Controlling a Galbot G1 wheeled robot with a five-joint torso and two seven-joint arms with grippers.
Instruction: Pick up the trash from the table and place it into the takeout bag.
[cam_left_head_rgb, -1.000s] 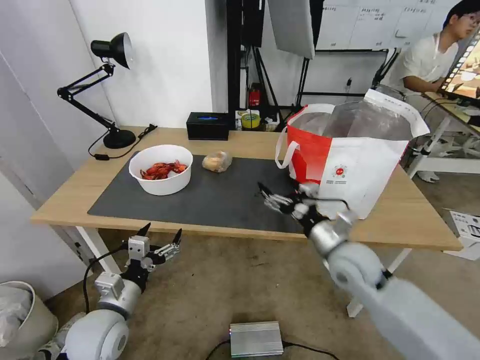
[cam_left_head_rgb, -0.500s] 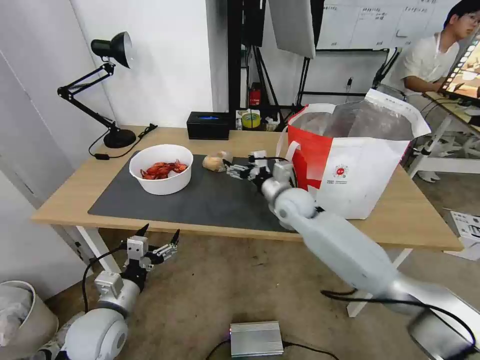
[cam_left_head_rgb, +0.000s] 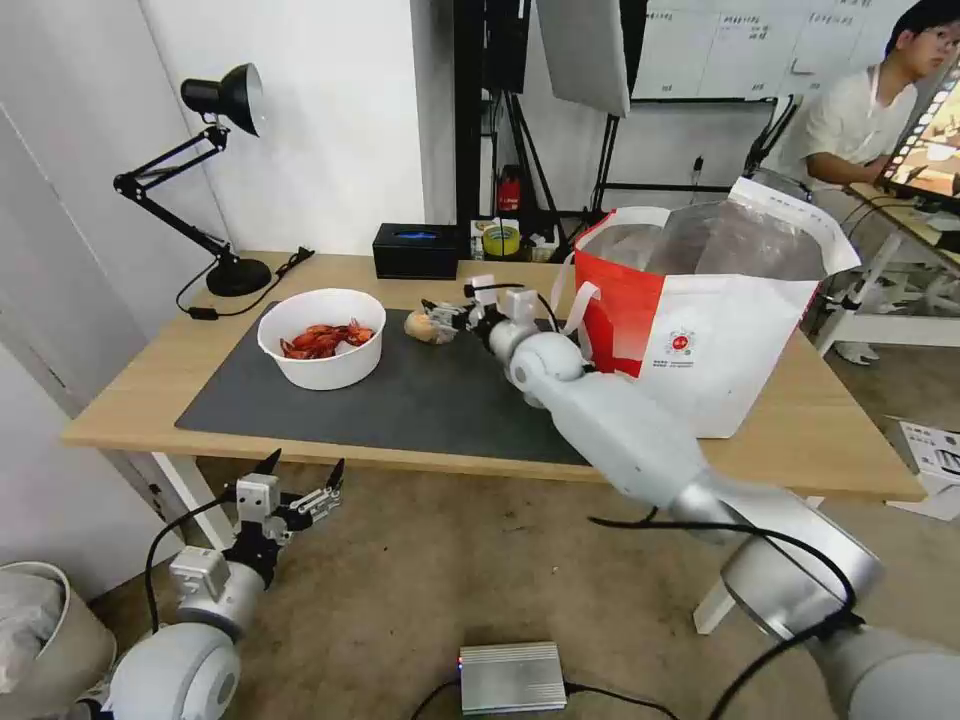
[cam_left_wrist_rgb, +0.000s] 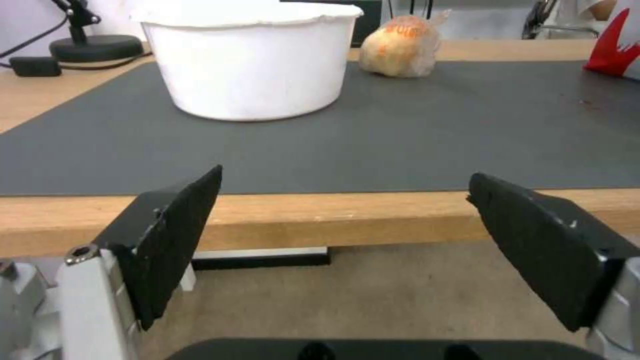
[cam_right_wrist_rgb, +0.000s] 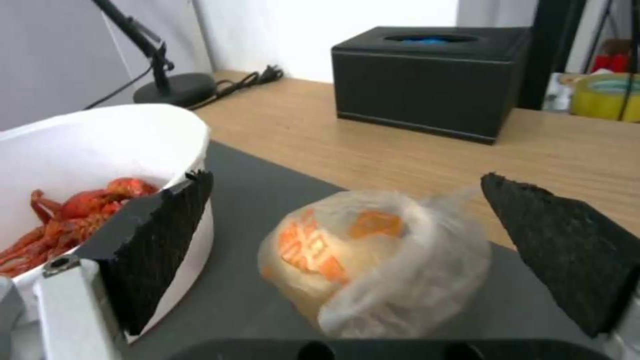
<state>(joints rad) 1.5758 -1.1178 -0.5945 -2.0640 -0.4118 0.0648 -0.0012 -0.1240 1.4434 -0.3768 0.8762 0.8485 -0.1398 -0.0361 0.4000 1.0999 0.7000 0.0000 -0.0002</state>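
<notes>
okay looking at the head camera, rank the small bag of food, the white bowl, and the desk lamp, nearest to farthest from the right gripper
1. Small clear bag of tan food: right at the open right gripper, on the dark mat.
2. White bowl of crayfish shells: farther toward the robot's left, on the mat.
3. Black desk lamp: farthest, at the table's far left corner.

Before me a white wall stands at eleven o'clock behind a black desk lamp, dark stands rise at twelve, brown floor spreads below, and a white bin sits at seven.
</notes>
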